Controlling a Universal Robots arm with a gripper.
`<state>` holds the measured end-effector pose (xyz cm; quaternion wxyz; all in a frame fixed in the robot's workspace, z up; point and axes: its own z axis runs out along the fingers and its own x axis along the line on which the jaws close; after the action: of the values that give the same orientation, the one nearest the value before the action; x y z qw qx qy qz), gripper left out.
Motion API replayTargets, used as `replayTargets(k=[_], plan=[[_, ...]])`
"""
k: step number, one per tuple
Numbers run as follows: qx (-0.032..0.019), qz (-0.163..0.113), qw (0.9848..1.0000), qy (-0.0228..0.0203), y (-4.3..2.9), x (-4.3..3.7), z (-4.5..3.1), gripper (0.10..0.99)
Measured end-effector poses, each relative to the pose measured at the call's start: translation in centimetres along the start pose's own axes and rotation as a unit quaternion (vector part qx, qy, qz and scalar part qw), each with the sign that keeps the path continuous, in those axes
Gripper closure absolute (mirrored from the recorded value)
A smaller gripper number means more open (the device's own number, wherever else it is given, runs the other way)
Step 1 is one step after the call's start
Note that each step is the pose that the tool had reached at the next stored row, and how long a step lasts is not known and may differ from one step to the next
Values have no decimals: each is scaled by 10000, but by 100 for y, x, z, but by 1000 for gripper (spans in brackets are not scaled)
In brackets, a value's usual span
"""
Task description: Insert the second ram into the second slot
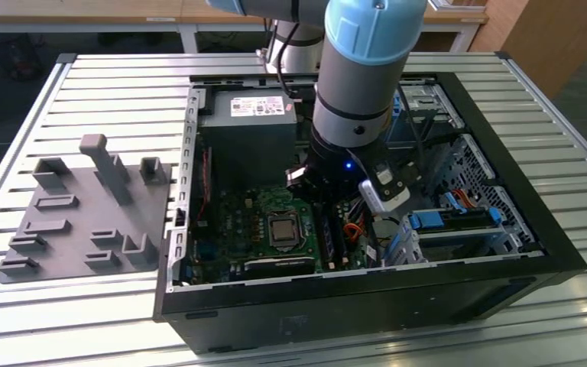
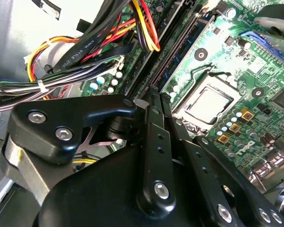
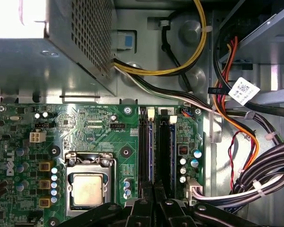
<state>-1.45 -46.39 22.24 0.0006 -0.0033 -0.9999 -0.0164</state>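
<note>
My gripper (image 3: 154, 191) hangs inside the open computer case (image 1: 375, 294), its two black fingers (image 2: 151, 123) drawn together over one end of the two dark memory slots (image 3: 164, 151). Both slots run side by side next to the processor socket (image 3: 87, 187). A thin blue strip (image 3: 151, 151) lies along the slot nearer the socket, and a similar one lies along the other. I cannot tell whether either strip is the second ram, or whether anything is pinched between the fingers. In the exterior view the arm (image 1: 360, 92) covers the fingers and stands over the slots (image 1: 329, 237).
The metal power supply box (image 3: 47, 52) borders the board. Bundles of coloured and black cables (image 3: 255, 175) crowd the side of the slots away from the socket. Blue drive-bay parts (image 1: 446, 222) sit at the exterior view's right. A grey fixture plate (image 1: 79, 214) lies outside the case.
</note>
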Motion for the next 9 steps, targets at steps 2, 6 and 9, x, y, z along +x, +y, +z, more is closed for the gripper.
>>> replayTargets(k=[2,6,9], plan=[[-2,2,10000,-1,0,0,7,957],[1,2,10000,0,-1,0,21,957],[1,2,10000,0,-2,0,22,957]])
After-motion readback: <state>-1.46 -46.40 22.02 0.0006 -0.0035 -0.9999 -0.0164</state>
